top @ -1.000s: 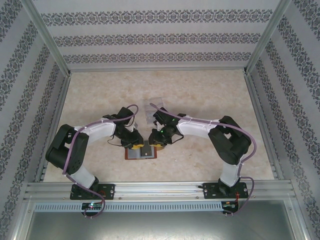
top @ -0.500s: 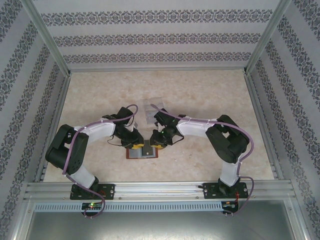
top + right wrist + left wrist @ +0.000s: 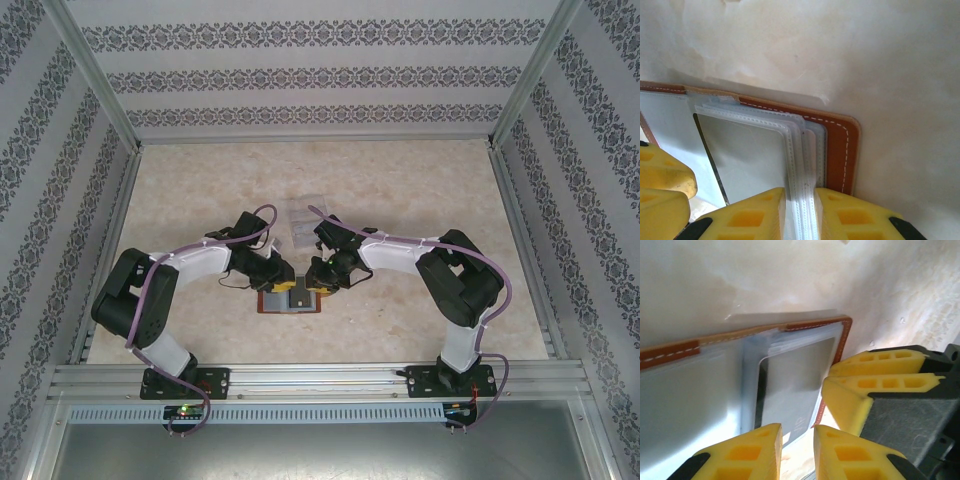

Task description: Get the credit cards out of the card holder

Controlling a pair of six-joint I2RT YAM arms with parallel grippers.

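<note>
The card holder (image 3: pixel 268 304) lies open on the table, reddish-brown leather with grey-blue inner pockets (image 3: pixel 685 405). A dark grey card (image 3: pixel 795 380) sits in a clear sleeve on its right half, also seen as a card (image 3: pixel 747 155) in the right wrist view. My right gripper (image 3: pixel 800 196) is part open around the stacked edges of the clear sleeves (image 3: pixel 802 150). My left gripper (image 3: pixel 797 434) hovers at the card's near corner, jaws a little apart with bare table between them. Both grippers meet over the holder: left gripper (image 3: pixel 285 288), right gripper (image 3: pixel 309 287).
A clear plastic tray (image 3: pixel 303 222) stands just beyond the grippers. The right gripper's yellow fingers (image 3: pixel 875 385) crowd close beside my left one. Marbled tabletop (image 3: pixel 420 180) lies open all round, fenced by patterned walls and metal rails.
Both grippers and the holder have shifted slightly away from the bases. The right jaws have drawn in a little on the sleeves. The left jaws keep the same gap.
</note>
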